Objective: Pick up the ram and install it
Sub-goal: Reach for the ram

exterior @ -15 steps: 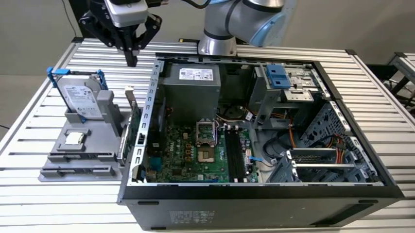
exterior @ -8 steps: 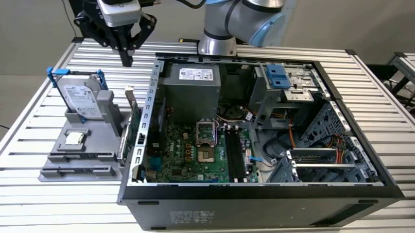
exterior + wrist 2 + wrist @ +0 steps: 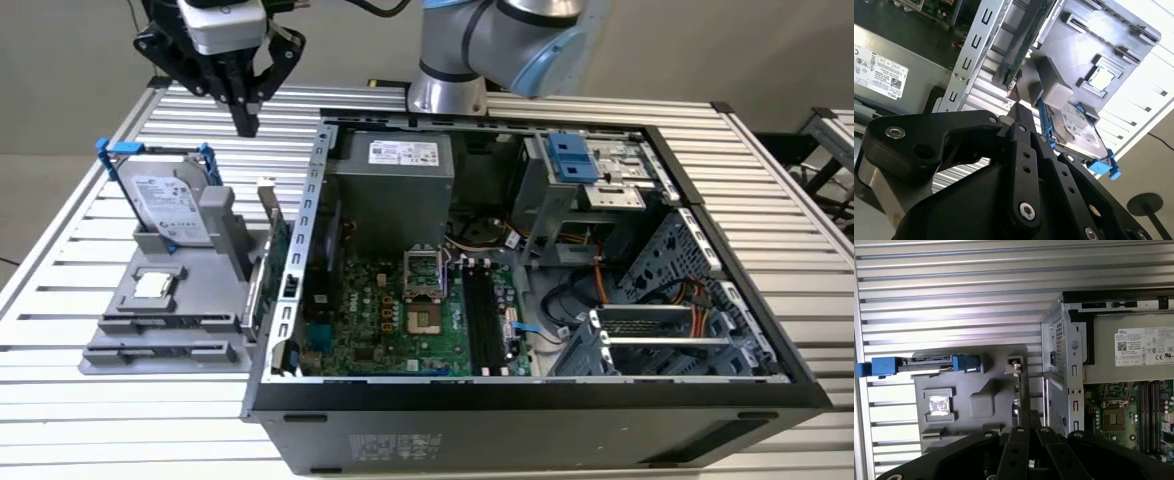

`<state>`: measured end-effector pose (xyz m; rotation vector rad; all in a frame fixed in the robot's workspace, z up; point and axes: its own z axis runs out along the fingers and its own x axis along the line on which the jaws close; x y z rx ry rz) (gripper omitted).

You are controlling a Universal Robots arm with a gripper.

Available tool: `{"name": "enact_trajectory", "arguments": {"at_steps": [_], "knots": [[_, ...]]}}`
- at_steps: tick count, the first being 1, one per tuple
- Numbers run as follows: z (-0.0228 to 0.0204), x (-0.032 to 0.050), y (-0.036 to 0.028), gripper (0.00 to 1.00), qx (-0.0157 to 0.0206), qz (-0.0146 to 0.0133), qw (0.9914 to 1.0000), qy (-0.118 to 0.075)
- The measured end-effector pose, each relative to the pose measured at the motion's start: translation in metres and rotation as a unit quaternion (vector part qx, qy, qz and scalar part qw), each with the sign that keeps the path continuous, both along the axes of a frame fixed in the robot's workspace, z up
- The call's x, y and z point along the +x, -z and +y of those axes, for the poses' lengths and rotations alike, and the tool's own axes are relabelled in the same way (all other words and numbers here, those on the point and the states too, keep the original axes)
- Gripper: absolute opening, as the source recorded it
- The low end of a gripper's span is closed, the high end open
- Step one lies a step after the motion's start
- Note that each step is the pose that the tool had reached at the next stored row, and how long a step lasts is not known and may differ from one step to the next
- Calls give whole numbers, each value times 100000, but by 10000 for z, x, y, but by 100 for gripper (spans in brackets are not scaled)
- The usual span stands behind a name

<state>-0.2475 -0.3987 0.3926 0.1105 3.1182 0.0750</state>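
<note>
OK, exterior view first: my gripper (image 3: 247,125) hangs at the exterior view's upper left, over the slatted table (image 3: 80,180). Its fingers are pressed together with nothing between them. Below it is the gray stand (image 3: 114,355), with the hard drive (image 3: 174,205) propped up in a blue bracket and a chip (image 3: 151,285) lying flat. The ram (image 3: 174,322) reads as a thin dark strip along the stand's ledge just below the chip, lower left of frame, well apart from my gripper. A thin card (image 3: 271,215) stands upright between the stand and the computer case (image 3: 534,425), which has its side off. The motherboard (image 3: 387,310) lies inside, with its long black slots (image 3: 478,310) mid-frame.

Second wrist view: gripper (image 3: 1016,107) tips are together, pointing toward the card (image 3: 1021,45) edge. Stand (image 3: 1054,92), chip (image 3: 1101,77) and hard drive (image 3: 1079,127) lie beyond.

First wrist view, looking down: gripper (image 3: 1026,416) tips are together, right over the card (image 3: 1021,390), which stands beside the case wall (image 3: 1061,365). Chip (image 3: 937,405) and hard drive (image 3: 924,365) are on the stand; the slots (image 3: 1149,410) are inside the case.
</note>
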Motion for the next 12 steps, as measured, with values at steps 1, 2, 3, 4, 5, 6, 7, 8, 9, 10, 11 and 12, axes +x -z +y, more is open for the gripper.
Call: {"name": "enact_trajectory", "arguments": {"at_steps": [1,2,3,4,5,6,7,8,9,10,11,12], "knots": [[0,-16,0,0,0,3,100000,-2],[0,-32,0,0,-1,1,100000,-4],[0,-45,0,0,1,0,100000,-5],[0,-60,0,0,-2,5,100000,-4],[0,-75,0,0,-2,6,100000,-3],[0,-90,0,0,-1,2,100000,-3],[0,-103,0,0,0,2,100000,-4],[0,-117,0,0,-2,5,100000,-2],[0,-130,0,0,-1,3,100000,-1],[0,-142,0,0,-2,5,100000,0],[0,-155,0,0,-1,3,100000,-2],[0,-169,0,0,-1,3,100000,-1]]}}
